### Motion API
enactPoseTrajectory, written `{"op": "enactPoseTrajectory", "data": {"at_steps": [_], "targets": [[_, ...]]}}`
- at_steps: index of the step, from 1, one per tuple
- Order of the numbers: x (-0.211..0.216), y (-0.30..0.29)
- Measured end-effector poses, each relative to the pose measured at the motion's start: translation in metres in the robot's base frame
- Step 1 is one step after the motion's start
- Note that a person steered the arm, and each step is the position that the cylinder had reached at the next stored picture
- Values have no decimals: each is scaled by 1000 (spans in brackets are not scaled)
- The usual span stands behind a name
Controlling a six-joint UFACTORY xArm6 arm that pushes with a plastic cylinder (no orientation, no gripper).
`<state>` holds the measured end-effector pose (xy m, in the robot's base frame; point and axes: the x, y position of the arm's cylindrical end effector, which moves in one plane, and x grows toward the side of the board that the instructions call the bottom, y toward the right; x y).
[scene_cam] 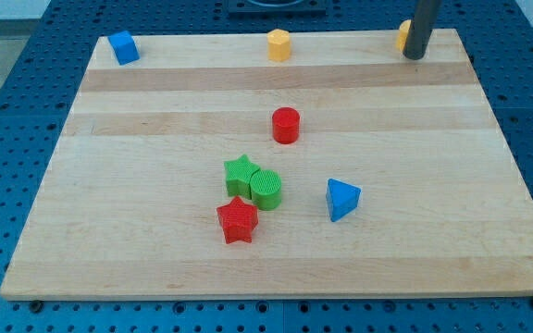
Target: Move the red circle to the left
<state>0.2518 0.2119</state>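
Observation:
The red circle [286, 125] stands upright near the middle of the wooden board [155, 111]. My tip [415, 55] rests at the board's top right, far up and to the right of the red circle. It stands right beside a yellow block [402, 35] that the rod partly hides.
A blue cube [123, 47] sits at the top left and a yellow hexagon [278, 44] at the top middle. Below the red circle are a green star [240, 173], a green cylinder [266, 189] and a red star [238, 220], close together. A blue triangle [341, 199] lies to their right.

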Motion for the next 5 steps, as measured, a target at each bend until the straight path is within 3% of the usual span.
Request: {"op": "enactPoseTrajectory", "data": {"at_steps": [1, 3, 5], "targets": [[28, 15], [124, 60], [128, -25]]}}
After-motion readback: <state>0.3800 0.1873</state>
